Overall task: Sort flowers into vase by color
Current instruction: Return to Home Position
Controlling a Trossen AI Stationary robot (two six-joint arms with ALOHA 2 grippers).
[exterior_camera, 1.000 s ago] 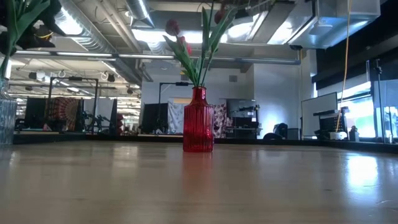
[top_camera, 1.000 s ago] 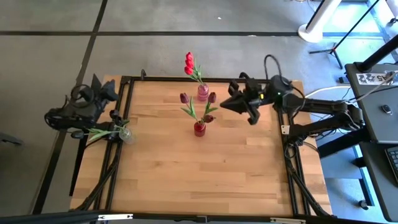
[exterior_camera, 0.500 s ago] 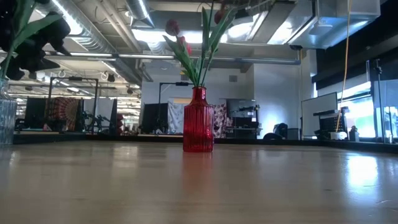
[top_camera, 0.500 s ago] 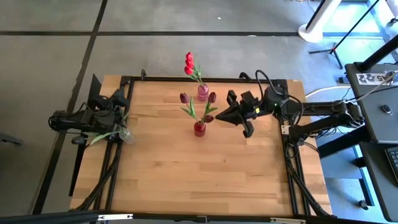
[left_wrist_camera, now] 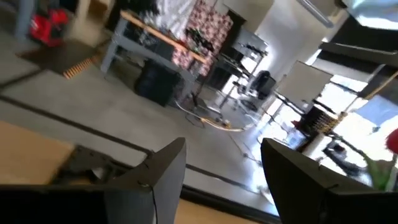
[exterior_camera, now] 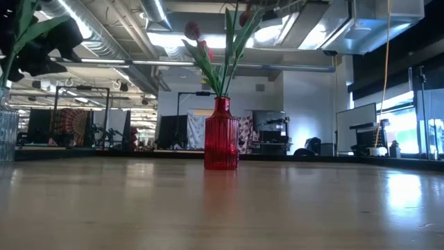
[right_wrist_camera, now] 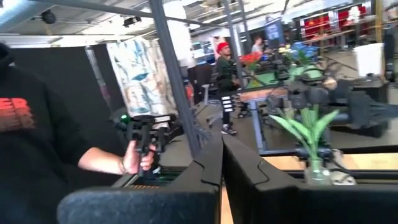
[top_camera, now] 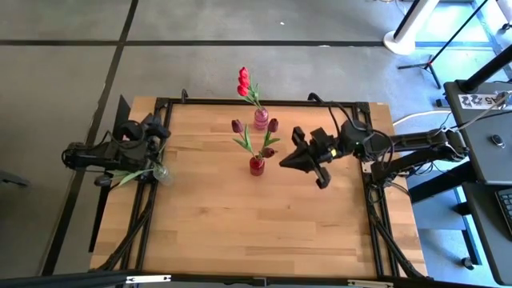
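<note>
The red tulips [top_camera: 243, 82] stand in a pink vase [top_camera: 261, 119] at the top centre of the table [top_camera: 240, 232]. The dark tulips [top_camera: 237, 126] stand in a red vase [top_camera: 256, 166] just below it, in the middle of the high view. In the low view the red vase is upright at the centre, and its stems rise out of the frame. A clear vase [top_camera: 162, 173] is at the left edge of the table. Green leaves [top_camera: 128, 170] lean out of it to the left, and I cannot see any flower heads on them. The left gripper [top_camera: 158, 132] hangs just above this vase in the picture, at the table's left border. Its wrist view shows the fingers [left_wrist_camera: 163, 168] wide apart with nothing between them. The right gripper [top_camera: 284, 162] is over the table, right of the red vase, near but not touching, and points left. Its fingers [right_wrist_camera: 249, 177] are almost together, with only a thin gap, and hold nothing. Behind, a person [right_wrist_camera: 25, 124] holds a dark device.
</note>
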